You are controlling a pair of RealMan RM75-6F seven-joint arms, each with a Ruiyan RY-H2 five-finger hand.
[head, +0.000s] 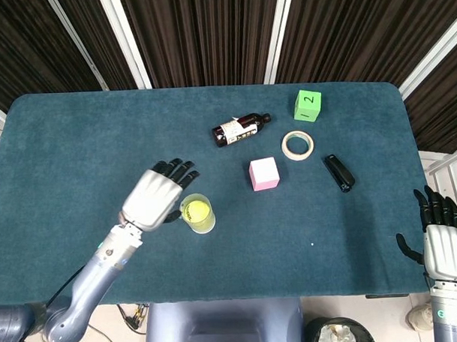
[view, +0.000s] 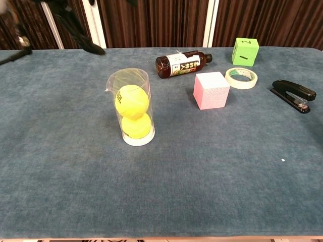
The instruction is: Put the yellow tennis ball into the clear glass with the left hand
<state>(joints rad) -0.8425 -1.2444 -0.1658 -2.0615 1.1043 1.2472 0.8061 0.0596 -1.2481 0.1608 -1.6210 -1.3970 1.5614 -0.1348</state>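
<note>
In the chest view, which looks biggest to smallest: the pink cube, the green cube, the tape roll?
1. pink cube
2. green cube, though it sits farther from the camera, so its true size is unsure
3. tape roll, the flattest

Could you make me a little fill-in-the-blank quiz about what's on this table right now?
1. The clear glass holds ____ tennis balls.
2. The brown bottle is lying on its ____.
3. The number on the green cube is ____.
4. The left hand beside the glass holds ____.

Missing words: two; side; 2; nothing
</note>
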